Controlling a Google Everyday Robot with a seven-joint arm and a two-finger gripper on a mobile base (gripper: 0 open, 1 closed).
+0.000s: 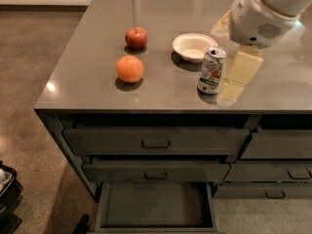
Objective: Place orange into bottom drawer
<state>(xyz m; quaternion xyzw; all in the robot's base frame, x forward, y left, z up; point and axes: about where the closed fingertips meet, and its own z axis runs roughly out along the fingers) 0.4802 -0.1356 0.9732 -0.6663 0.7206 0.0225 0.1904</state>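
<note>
The orange (130, 68) sits on the grey countertop (87, 89), left of centre, in front of a red apple (136, 38). The bottom drawer (156, 204) is pulled open below the counter's front edge, with its grey floor bare. My gripper (234, 87) hangs from the white arm (261, 16) at the right. It is well above the counter just right of a drink can (211, 69), well right of the orange, and holds nothing that I can see.
A white bowl (194, 47) stands behind the can. The two upper drawers (156, 141) are closed. More closed drawers (275, 172) are at the right. Brown floor lies to the left, with a dark object (7, 194) at the lower left.
</note>
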